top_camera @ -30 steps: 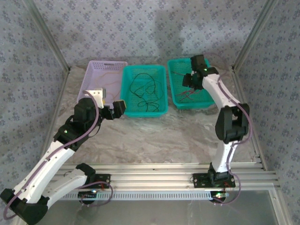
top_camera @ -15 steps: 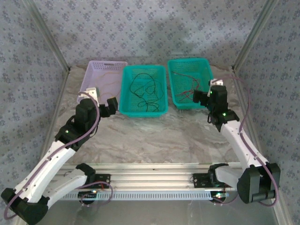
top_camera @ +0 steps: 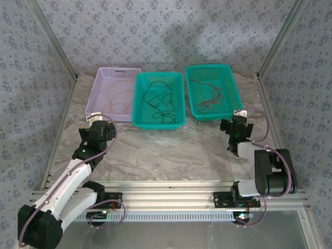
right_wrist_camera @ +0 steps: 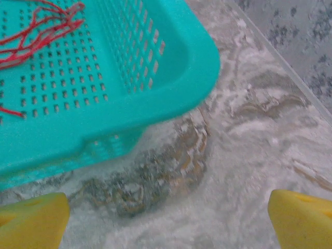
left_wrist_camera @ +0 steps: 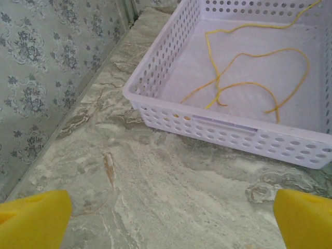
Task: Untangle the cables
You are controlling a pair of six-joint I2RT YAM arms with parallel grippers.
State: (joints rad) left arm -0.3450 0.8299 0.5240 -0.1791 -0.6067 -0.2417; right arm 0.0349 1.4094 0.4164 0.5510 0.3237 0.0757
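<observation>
The left gripper [left_wrist_camera: 168,218] and right gripper [right_wrist_camera: 167,213] are hanging wide and empty; black cables [top_camera: 158,98] are lying looped, so careless pulling risks knotting.

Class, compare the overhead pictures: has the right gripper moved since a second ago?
Yes. The right gripper has drawn back from over the right teal basket to beside its front corner.

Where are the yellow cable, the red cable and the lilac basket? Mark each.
yellow cable [left_wrist_camera: 248,83], left wrist view, lower loop.
red cable [right_wrist_camera: 49,28], right wrist view, bunched strands.
lilac basket [left_wrist_camera: 233,135], left wrist view, near wall.
</observation>
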